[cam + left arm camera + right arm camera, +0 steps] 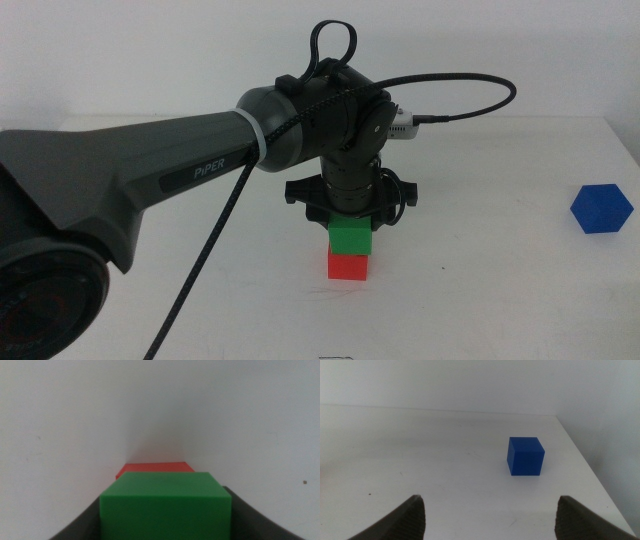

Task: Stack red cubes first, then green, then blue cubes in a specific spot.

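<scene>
Left claw (349, 222) sets green cube (351, 237) on red cube (348, 265).

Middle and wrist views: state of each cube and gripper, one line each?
red cube: on the table, bottom of the stack.
green cube: on top of the red cube, between the left gripper's jaws.
blue cube: alone on the table at the right, untouched.
left gripper: over the stack, shut on the green cube.
right gripper: open, facing the blue cube, apart from it.
</scene>
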{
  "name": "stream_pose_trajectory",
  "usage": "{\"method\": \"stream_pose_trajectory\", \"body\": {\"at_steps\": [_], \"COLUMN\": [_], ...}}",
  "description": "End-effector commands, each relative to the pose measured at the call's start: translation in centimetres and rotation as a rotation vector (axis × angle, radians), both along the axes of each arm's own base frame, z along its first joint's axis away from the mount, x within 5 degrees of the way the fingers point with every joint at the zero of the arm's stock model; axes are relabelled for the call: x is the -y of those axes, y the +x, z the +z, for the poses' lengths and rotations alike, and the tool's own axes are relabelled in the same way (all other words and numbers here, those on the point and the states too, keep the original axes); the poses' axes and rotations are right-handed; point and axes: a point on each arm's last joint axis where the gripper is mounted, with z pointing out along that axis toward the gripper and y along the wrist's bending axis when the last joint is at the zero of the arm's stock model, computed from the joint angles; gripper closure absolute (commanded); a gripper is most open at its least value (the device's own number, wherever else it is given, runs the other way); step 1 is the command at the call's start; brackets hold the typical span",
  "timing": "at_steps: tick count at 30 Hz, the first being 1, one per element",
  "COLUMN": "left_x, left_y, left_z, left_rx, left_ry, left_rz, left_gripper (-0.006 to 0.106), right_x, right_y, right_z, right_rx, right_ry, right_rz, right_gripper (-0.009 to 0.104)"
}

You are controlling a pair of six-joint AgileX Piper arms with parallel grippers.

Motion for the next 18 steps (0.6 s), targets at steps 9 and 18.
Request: {"method": "stream_pose_trajectory", "body": {"at_steps": [9, 18], "left_x": [-0.2, -0.7], "left_y": [-0.2, -0.8], "left_z": [3.3, 5.6], "left_rx": [0.087, 0.126], "left_ry": [-0.033, -0.062], "left_rz": [-0.03, -0.059], "left_gripper": [0.016, 0.007], "right_x": [0.1, 0.1], "right_y": [0.0, 0.0], "right_z": [1.3, 1.3], "right_rx": [0.092, 0.092], "right_ry": [-0.017, -0.017], "right_rz": [-0.004, -0.004], "right_gripper": [0.028, 0.028]}}
